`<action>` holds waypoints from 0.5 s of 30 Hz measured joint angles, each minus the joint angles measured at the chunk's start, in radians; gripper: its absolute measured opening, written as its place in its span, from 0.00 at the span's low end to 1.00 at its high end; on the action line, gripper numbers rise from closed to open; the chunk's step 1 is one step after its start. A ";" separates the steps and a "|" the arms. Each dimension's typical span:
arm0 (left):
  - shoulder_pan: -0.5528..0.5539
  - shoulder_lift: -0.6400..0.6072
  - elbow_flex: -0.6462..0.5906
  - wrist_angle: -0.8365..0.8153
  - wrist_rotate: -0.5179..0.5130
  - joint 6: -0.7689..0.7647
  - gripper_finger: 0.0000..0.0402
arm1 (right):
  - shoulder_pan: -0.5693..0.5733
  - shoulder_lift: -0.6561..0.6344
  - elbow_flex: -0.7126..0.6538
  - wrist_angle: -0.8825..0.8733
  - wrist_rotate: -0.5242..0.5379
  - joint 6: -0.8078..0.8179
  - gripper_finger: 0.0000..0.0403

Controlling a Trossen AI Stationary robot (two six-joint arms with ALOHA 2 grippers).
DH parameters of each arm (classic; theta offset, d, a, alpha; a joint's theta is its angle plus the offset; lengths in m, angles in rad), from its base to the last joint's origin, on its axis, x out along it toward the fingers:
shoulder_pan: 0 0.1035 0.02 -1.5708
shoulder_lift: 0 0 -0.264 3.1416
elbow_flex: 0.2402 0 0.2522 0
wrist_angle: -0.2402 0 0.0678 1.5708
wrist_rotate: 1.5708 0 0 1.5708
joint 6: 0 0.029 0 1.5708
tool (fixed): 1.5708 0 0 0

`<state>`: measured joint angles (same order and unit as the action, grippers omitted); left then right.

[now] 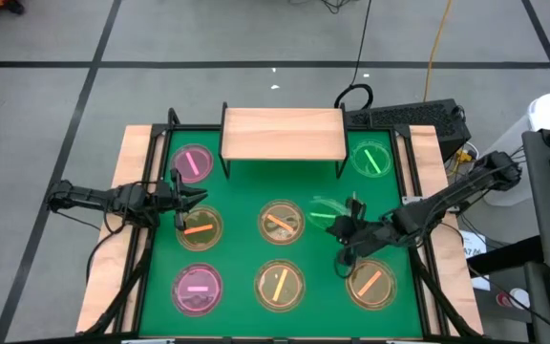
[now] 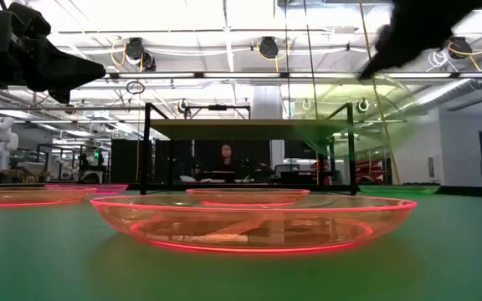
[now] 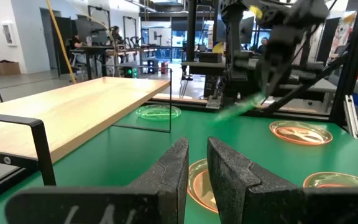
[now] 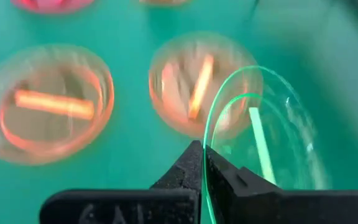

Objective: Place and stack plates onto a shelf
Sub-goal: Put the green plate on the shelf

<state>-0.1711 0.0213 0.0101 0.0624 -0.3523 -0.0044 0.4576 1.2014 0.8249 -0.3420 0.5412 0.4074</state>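
Note:
The light-wood shelf (image 1: 283, 134) stands on black legs at the mat's far edge. Several plates lie flat on the green mat (image 1: 237, 258): pink ones (image 1: 193, 162) (image 1: 197, 290), a green one (image 1: 370, 159) and amber ones (image 1: 281, 222) (image 1: 280, 285) (image 1: 370, 285). My right gripper (image 4: 202, 149) is shut on another green plate (image 1: 327, 210), right of centre above the mat. My left gripper (image 3: 197, 146) hovers level over the amber plate (image 1: 199, 227) at the left. Only a narrow gap shows between its fingers, with nothing in it. My right gripper pinches the green plate's rim (image 4: 207, 134) between its two fingers. The fingers slant down from the table's right side. The plate is lifted clear of the mat and tilted, and most of it reaches beyond the fingertips toward the shelf (image 3: 241, 107).
The shelf's black legs (image 1: 223, 162) (image 1: 342, 164) stand between the far pink and green plates. Wooden strips (image 1: 122, 220) border the mat on the left and right. A person (image 2: 224, 159) sits in the room beyond the far edge.

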 joint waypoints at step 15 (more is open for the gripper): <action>0.000 0.000 0.000 0.001 0.000 0.000 0.16 | -0.330 -0.038 0.002 0.479 0.278 -0.789 0.00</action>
<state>-0.1707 0.0216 0.0101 0.0635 -0.3523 -0.0044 0.1277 1.1637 0.8268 0.1369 0.8196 -0.3819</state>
